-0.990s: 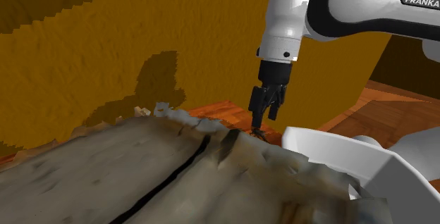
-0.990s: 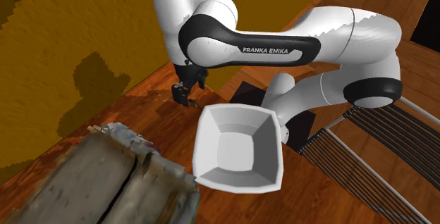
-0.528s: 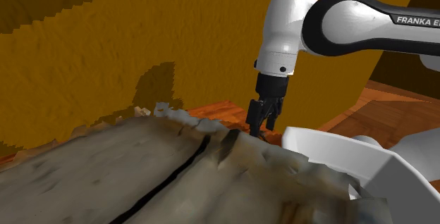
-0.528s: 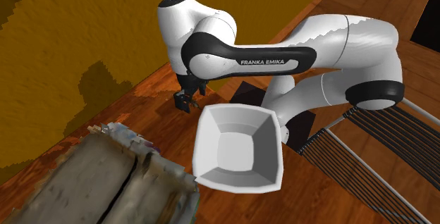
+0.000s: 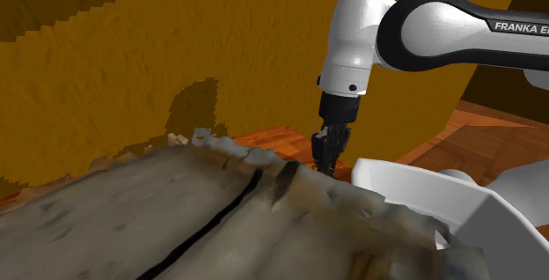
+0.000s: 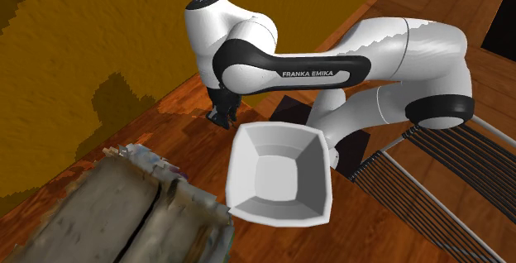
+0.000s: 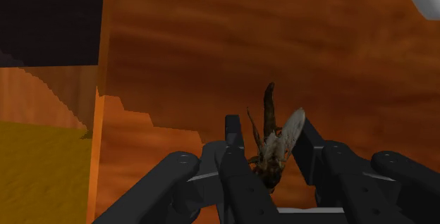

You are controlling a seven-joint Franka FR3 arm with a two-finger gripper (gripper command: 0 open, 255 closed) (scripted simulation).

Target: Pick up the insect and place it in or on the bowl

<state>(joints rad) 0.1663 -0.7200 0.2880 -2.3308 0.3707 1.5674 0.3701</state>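
In the shoulder view, the all-black two-finger gripper [image 5: 325,164] is seen low over the reddish wooden surface [image 5: 273,137], at eleven o'clock from the white square-sided bowl [image 5: 413,190]. In the second exterior view, the same placing is shown. In the wrist view, the small brown winged insect [image 7: 276,145] is clasped in the narrowed gripper. It is judged light and brittle, best held by the body.

Arm [image 6: 397,42]: white, rounded glossy links.
Joints [image 6: 244,59]: dark bands between links.
Lettering [image 6: 312,73]: white "FRANKA EMIKA" on a dark band.
Wrist housing [image 5: 352,40]: white, two small dark dots.
Gripper [image 5: 326,157]: all black, two fingers.
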